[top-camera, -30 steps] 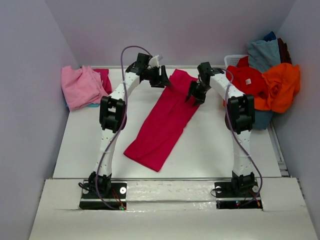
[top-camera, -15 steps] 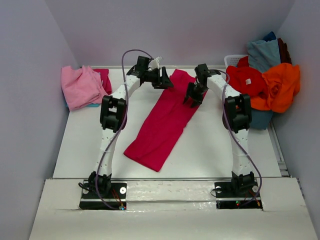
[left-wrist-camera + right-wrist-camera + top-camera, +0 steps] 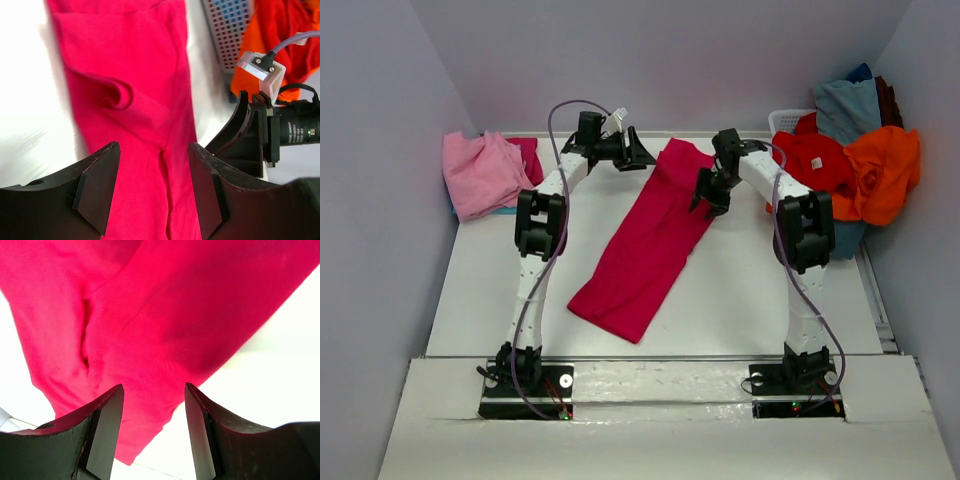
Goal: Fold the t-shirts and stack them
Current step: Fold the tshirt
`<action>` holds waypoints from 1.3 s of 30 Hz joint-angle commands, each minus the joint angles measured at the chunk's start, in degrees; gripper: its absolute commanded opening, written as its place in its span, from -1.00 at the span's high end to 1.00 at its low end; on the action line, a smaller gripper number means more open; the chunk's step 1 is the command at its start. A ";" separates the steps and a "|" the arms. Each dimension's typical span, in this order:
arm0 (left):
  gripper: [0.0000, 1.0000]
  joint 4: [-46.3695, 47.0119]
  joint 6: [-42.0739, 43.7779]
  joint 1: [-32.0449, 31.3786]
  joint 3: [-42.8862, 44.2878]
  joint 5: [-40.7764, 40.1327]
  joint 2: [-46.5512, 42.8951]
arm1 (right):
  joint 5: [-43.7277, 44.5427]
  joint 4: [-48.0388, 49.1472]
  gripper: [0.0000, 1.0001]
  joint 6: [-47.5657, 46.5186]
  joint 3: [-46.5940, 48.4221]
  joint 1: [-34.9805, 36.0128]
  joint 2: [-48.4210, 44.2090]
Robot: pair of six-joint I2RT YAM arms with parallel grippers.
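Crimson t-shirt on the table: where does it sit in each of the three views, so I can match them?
Top external: crimson t-shirt, a diagonal strip mid-table between the arms.
Left wrist: crimson t-shirt fills the left and centre.
Right wrist: crimson t-shirt covers most of the upper picture.
Shared landmark: the right gripper, over the shirt's far right edge; also at right in the left wrist view.

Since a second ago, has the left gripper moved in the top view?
Yes. The left gripper has shifted left and slightly toward the back wall, coming off the far left edge of the crimson t-shirt, which lies unchanged. Its jaws are open.
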 commanded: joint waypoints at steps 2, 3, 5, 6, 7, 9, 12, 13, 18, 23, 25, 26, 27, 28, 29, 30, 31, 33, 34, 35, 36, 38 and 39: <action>-0.35 15.55 -8.58 -0.70 -0.80 6.60 1.86 | 1.83 -0.32 -0.15 -1.26 -1.49 1.61 -6.75; -0.35 16.97 -11.47 -0.70 -0.80 8.08 2.74 | 1.92 -0.76 -0.15 -1.26 -1.58 1.61 -7.36; -0.35 20.39 -13.51 -0.70 -1.06 9.06 3.36 | 2.27 -1.11 -0.14 -1.26 -1.58 1.61 -7.98; -0.35 21.54 -14.39 -0.70 -1.59 9.23 3.45 | 2.36 -1.55 -0.14 -1.26 -1.49 1.61 -8.33; -0.35 23.99 -16.31 -1.22 -2.64 9.84 3.54 | 2.45 -1.64 -0.14 -1.17 -1.49 2.13 -8.94; -0.35 24.80 -16.77 -1.23 -3.61 9.42 3.45 | 2.71 -1.82 -0.14 -1.17 -1.58 2.13 -9.65; -0.35 26.82 -18.26 -1.23 -4.66 9.76 3.63 | 2.71 -2.08 -0.14 -0.91 -1.84 2.13 -11.14; -0.35 27.17 -18.44 -1.75 -4.93 9.76 3.80 | 2.80 -2.17 -0.14 -0.82 -2.02 2.13 -11.41; -0.35 28.41 -18.44 -2.28 -5.72 8.63 4.50 | 3.59 -2.26 -0.14 -0.82 -3.25 2.66 -13.78; -0.35 26.83 -17.74 -3.42 -4.14 6.34 6.00 | 4.38 -1.82 -0.14 -0.82 -6.23 2.66 -16.24; -0.35 26.74 -17.47 -3.42 -4.75 5.72 5.82 | 4.73 -1.73 -0.14 -0.91 -6.94 2.66 -16.95; -0.35 26.82 -17.30 -3.42 -5.28 5.28 5.30 | 4.82 -1.73 -0.14 -0.99 -7.20 2.66 -17.65; -0.35 27.26 -17.12 -3.42 -6.33 4.85 5.12 | 5.17 -1.73 -0.14 -1.08 -7.81 2.66 -17.91; -0.35 27.09 -17.03 -3.42 -6.51 4.41 5.03 | 5.26 -1.64 -0.14 -1.17 -8.08 2.66 -18.35; -0.35 25.87 -16.08 -3.42 -6.43 3.88 5.12 | 5.35 -1.56 -0.14 -1.17 -8.26 2.66 -18.53; -0.35 25.60 -15.80 -3.42 -6.51 3.53 5.12 | 5.35 -1.47 -0.14 -1.26 -8.61 2.66 -18.62; -0.35 25.33 -15.54 -3.42 -6.60 3.17 5.03 | 5.26 -1.47 -0.14 -1.35 -8.61 2.66 -18.79; -0.35 24.72 -14.92 -3.42 -6.60 2.73 5.03 | 5.26 -1.56 -0.14 -1.35 -8.79 2.66 -18.88; -0.35 24.72 -14.84 -3.42 -6.60 2.64 4.95 | 5.17 -1.47 -0.14 -1.35 -8.87 2.66 -18.88; -0.35 24.63 -14.66 -3.42 -6.60 2.56 4.94 | 5.17 -1.47 -0.14 -1.43 -8.87 2.66 -18.88; -0.35 24.72 -14.66 -3.42 -6.60 2.47 4.86 | 5.26 -1.47 -0.14 -1.52 -8.87 2.66 -19.06; -0.35 24.89 -14.92 -2.81 -6.43 3.08 4.86 | 5.43 -1.55 -0.14 -1.70 -8.88 2.66 -19.06; -0.35 24.98 -14.84 -2.20 -6.51 3.17 4.77 | 5.52 -1.56 -0.14 -1.70 -8.96 2.66 -19.06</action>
